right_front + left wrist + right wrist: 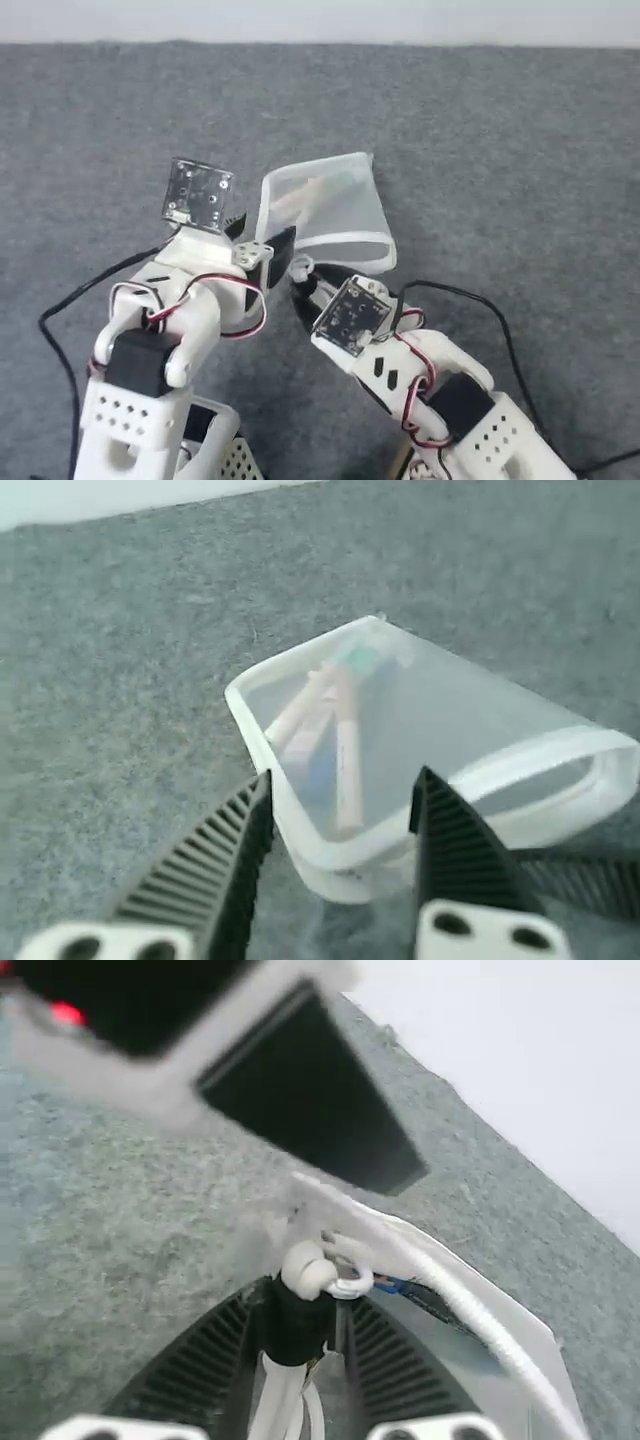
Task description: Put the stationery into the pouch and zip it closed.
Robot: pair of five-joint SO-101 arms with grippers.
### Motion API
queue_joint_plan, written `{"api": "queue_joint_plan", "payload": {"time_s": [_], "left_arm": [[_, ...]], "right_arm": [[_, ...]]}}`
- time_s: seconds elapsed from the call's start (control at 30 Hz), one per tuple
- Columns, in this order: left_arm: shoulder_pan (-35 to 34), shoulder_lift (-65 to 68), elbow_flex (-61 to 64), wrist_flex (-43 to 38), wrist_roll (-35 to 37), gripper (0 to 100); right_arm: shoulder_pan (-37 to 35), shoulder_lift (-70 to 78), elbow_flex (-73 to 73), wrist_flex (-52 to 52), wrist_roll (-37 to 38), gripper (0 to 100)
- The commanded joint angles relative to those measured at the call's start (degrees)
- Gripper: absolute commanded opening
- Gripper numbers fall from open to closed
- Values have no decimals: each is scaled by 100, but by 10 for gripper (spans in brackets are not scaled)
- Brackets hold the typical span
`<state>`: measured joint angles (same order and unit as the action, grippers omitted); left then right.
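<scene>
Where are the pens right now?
The pens are inside the see-through pouch, mid-table in the high view, just ahead of the left gripper; the right gripper pinches its zipper pull.

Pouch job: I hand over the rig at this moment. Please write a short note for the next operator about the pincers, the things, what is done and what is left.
Left pincer: open, one finger on each side of the pouch end; I cannot tell whether they press it.
Right pincer: shut on the zip pull.
Things: the pens lie inside the pouch, on the grey mat.
Done: stationery is in.
Left: the pouch mouth looks open, so probably draw the zip fully along.
</scene>
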<state>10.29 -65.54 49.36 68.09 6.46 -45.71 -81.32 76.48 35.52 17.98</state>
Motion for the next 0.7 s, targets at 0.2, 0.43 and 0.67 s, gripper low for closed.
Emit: {"api": "queue_joint_plan", "payload": {"time_s": [0.2,0.43,0.67], "left_arm": [[9,-149,-101,141,-290,210],[62,-149,-119,299,-571,211],[642,-149,-119,536,-580,211]], "right_arm": [[752,-154,-325,-224,-343,6],[1068,-154,-440,-224,-343,6],[1068,-699,-308,-215,-334,6]]}}
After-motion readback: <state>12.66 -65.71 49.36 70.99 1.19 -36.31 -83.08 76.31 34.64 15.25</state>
